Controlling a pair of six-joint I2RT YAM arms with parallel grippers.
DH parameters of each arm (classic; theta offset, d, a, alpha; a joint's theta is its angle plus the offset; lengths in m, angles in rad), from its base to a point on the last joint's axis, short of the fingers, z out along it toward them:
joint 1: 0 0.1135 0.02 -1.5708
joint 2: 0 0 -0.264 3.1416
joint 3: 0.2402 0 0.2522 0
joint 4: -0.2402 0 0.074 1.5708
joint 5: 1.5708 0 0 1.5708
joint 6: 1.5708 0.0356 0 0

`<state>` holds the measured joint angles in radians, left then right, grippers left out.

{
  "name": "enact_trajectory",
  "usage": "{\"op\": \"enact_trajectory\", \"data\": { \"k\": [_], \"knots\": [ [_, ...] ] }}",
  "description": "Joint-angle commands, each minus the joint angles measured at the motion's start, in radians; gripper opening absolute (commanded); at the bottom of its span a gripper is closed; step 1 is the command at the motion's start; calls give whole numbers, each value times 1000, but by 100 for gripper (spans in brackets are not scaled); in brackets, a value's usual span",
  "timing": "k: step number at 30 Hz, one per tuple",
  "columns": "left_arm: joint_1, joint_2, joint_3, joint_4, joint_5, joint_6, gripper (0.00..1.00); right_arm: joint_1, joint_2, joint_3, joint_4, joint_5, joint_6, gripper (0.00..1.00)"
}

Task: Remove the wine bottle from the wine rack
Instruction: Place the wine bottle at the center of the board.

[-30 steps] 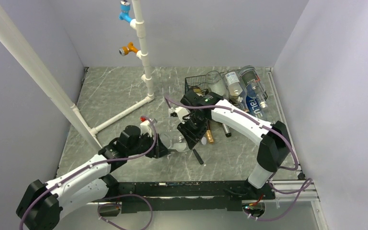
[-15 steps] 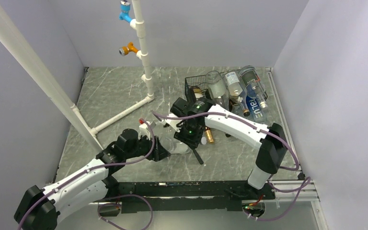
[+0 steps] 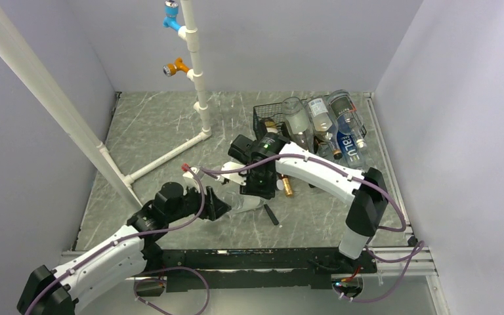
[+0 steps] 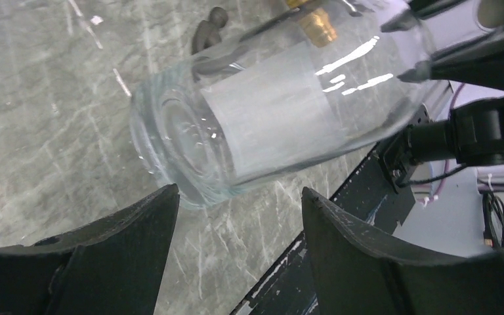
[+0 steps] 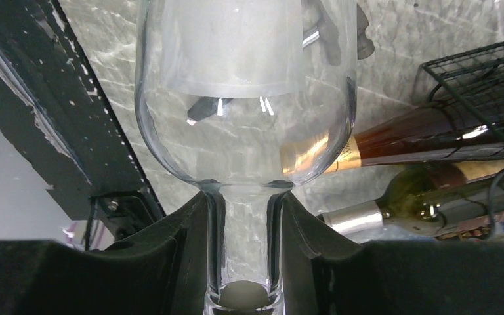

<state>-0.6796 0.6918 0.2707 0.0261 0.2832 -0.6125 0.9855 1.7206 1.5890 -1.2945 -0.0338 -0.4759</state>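
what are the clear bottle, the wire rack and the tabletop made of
The clear bottle looks like glossy glass: you see straight through it and it throws sharp highlights. The wine rack is likely metal wire with a matte black coating. The tabletop is grey with white marble-like veins; stone or laminate, cannot tell.

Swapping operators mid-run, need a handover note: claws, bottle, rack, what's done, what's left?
Left claw: open, fingertips just short of the base of the clear bottle, apparently not gripping it.
Right claw: shut on the bottle's neck.
Bottle: off the wine rack, lying tilted low over the table in front of it. I cannot tell whether it touches the table.
Several other bottles lie on the rack.
Done: bottle taken off.
Left: probably set it down and release.
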Motion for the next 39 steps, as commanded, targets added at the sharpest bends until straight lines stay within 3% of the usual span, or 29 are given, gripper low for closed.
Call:
{"op": "enact_trajectory", "data": {
  "k": [1, 12, 26, 39],
  "knots": [
    [-1, -31, -11, 12, -124, -75, 73, 16, -32, 88, -20, 10, -148, 0],
    [-1, -13, -22, 52, -199, -191, 73, 88, -12, 44, -56, 175, -281, 0],
    [-1, 181, -66, 264, -108, -370, 71, 219, 92, 126, -99, 350, -339, 0],
    [-1, 144, -16, 53, -246, -396, 72, 320, 202, 201, -161, 443, -325, 0]
  ]
}}
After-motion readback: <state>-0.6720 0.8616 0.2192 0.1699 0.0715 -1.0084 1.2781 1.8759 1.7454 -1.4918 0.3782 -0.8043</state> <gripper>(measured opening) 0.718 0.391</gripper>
